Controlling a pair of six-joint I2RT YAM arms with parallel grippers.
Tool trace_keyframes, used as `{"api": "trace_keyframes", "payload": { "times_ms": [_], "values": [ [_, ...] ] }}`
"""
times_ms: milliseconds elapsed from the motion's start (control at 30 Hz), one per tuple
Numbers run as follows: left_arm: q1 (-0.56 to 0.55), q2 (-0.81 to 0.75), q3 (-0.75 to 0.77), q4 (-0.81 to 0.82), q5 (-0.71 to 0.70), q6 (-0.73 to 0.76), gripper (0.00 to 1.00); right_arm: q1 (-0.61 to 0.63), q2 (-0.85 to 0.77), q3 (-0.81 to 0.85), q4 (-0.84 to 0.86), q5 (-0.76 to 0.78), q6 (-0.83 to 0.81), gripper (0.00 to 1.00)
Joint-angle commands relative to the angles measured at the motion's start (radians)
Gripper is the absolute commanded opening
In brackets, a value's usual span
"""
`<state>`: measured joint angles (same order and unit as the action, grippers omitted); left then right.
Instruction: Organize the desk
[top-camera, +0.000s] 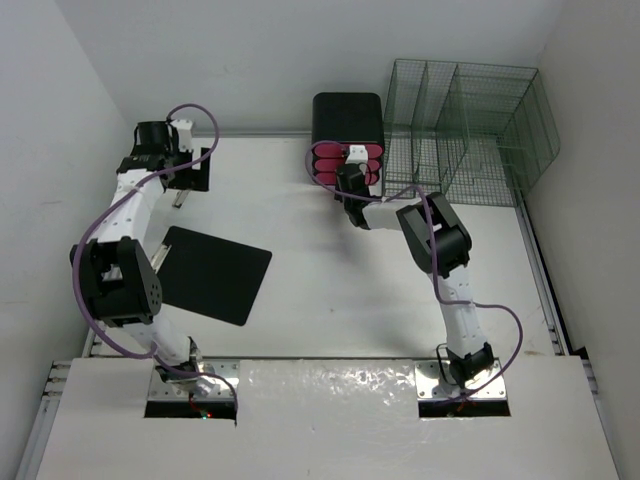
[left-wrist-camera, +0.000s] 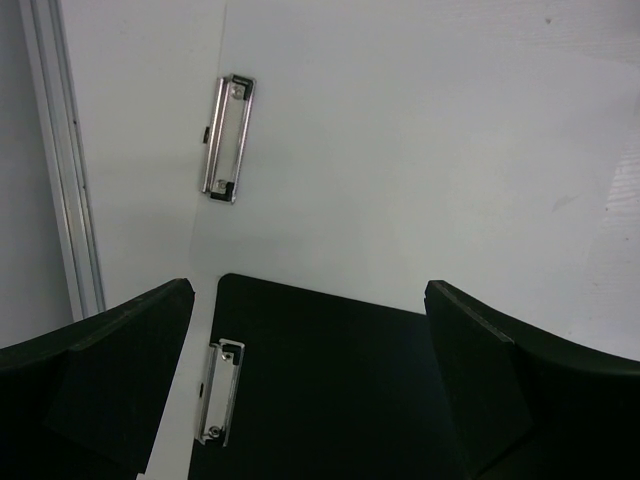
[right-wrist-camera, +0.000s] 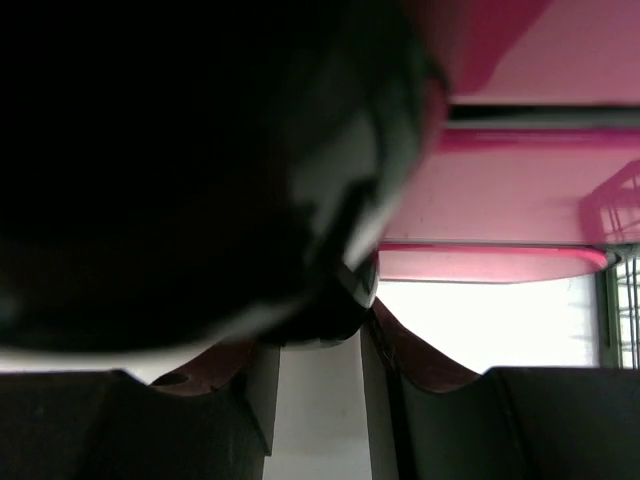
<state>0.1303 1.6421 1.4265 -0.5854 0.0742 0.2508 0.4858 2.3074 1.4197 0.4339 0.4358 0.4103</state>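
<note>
The white desk (top-camera: 330, 290) holds a black clipboard (top-camera: 215, 272) near my left arm. A second, white clipboard (top-camera: 200, 178) lies at the far left edge. My left gripper (top-camera: 175, 150) hovers over that one, open and holding nothing. In the left wrist view the gripper (left-wrist-camera: 310, 290) stands wide over the black board (left-wrist-camera: 330, 390) and its metal clip (left-wrist-camera: 222, 390). My right gripper (top-camera: 350, 185) is at the front of the black-and-pink drawer unit (top-camera: 347, 140). In the right wrist view this gripper (right-wrist-camera: 320, 335) pinches the end of a blurred black object (right-wrist-camera: 200, 170) in front of the pink drawers (right-wrist-camera: 520, 190).
A green wire-mesh organizer (top-camera: 470, 130) stands at the back right beside the drawer unit. A metal rail (left-wrist-camera: 65, 170) runs along the desk's left edge. Another metal clip (left-wrist-camera: 228, 138) shows on the white clipboard. Walls close in on the left, back and right.
</note>
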Motion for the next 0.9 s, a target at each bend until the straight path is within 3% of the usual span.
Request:
{"api": "trace_keyframes", "payload": {
  "times_ms": [0, 233, 500, 600, 867],
  "values": [
    [0.003, 0.031, 0.020, 0.022, -0.008, 0.013, 1.00, -0.012, 0.007, 0.056, 0.147, 0.083, -0.011, 0.30],
    [0.002, 0.042, 0.020, 0.019, -0.020, 0.025, 1.00, -0.012, 0.009, 0.065, 0.167, 0.080, -0.014, 0.34],
    [0.018, 0.143, 0.032, 0.022, -0.119, 0.036, 1.00, -0.009, -0.101, -0.082, 0.193, -0.037, 0.018, 0.65],
    [0.038, 0.223, 0.101, 0.003, -0.145, 0.027, 1.00, -0.010, -0.161, -0.148, 0.180, -0.110, 0.036, 0.70],
    [0.057, 0.395, 0.229, -0.037, -0.217, -0.012, 0.99, -0.010, -0.305, -0.344, 0.189, -0.213, 0.084, 0.72]
  ]
}}
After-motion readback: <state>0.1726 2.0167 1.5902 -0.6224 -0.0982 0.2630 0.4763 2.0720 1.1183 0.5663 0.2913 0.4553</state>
